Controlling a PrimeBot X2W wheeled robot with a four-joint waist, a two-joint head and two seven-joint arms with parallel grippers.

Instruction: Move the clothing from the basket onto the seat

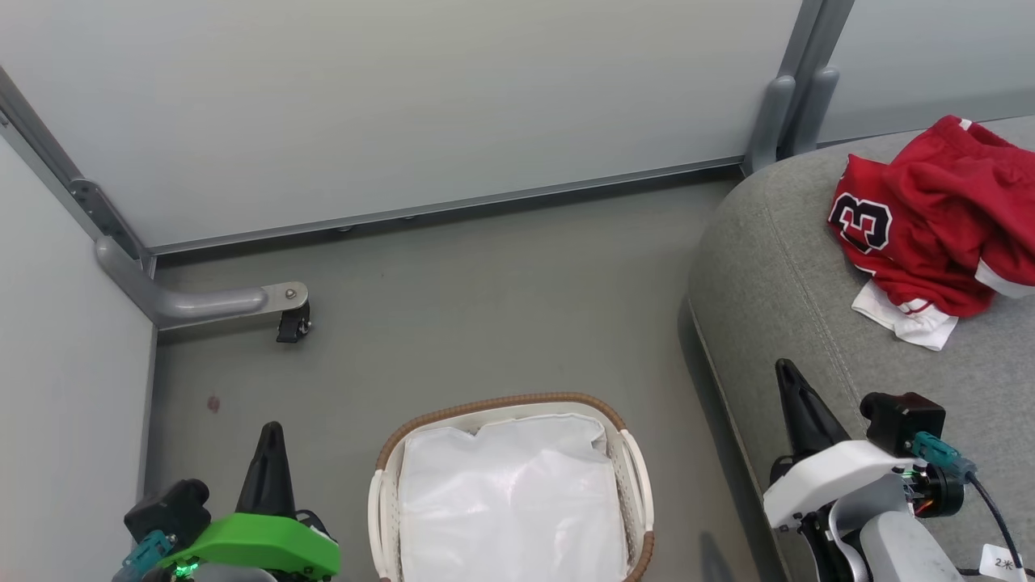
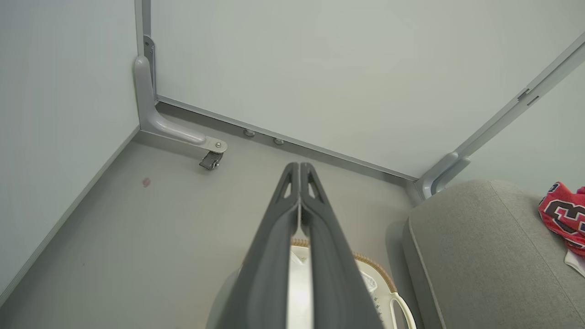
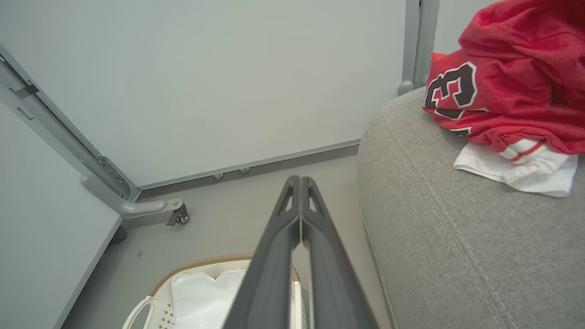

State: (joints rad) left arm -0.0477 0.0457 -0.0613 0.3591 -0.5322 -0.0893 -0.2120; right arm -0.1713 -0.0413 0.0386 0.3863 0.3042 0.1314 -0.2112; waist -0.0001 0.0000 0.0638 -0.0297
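The red clothing point(image 1: 938, 218) lies bunched on the grey seat point(image 1: 808, 267) at the right, a black-and-white numeral facing out and white trim at its lower edge; it also appears as the clothing point(image 3: 507, 77) on the seat point(image 3: 457, 237) and at the edge as the clothing point(image 2: 564, 214). The white basket point(image 1: 388, 461) with a brown woven rim stands on the floor at bottom centre, holding just its white liner. My left gripper point(image 1: 271, 428) is shut and empty, left of the basket. My right gripper point(image 1: 786, 368) is shut and empty, over the seat's front edge, below the clothing.
Pale partition walls enclose the grey floor on the left and back. A metal bracket foot with a small caster point(image 1: 293, 323) juts out at the left corner. A grey post point(image 1: 788, 105) stands behind the seat. The seat's rounded edge lies close to the basket's right side.
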